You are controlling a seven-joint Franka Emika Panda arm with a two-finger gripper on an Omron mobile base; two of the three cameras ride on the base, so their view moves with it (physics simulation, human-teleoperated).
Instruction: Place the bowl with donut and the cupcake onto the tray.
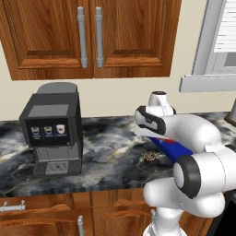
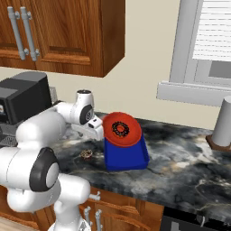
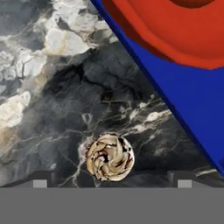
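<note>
The red bowl (image 2: 121,130) rests on the far end of the blue tray (image 2: 128,159), and the chocolate donut (image 2: 120,129) lies in it. The hand view shows the bowl (image 3: 175,30) and the tray (image 3: 192,100) at the upper right. The small cupcake (image 2: 85,154) stands on the marble counter, just left of the tray and apart from it. My gripper (image 3: 111,183) hangs above the cupcake (image 3: 109,157), open, its tips wide apart on either side with nothing between them. In the left base view the cupcake (image 1: 149,158) sits beside the tray (image 1: 174,150), clear of my arm.
A black coffee machine (image 1: 53,133) stands at the counter's left. A grey cylinder (image 2: 223,122) on a brown base stands at the far right under the window. Wooden wall cabinets (image 1: 87,37) hang overhead. The counter's front edge (image 1: 69,189) runs close to the cupcake.
</note>
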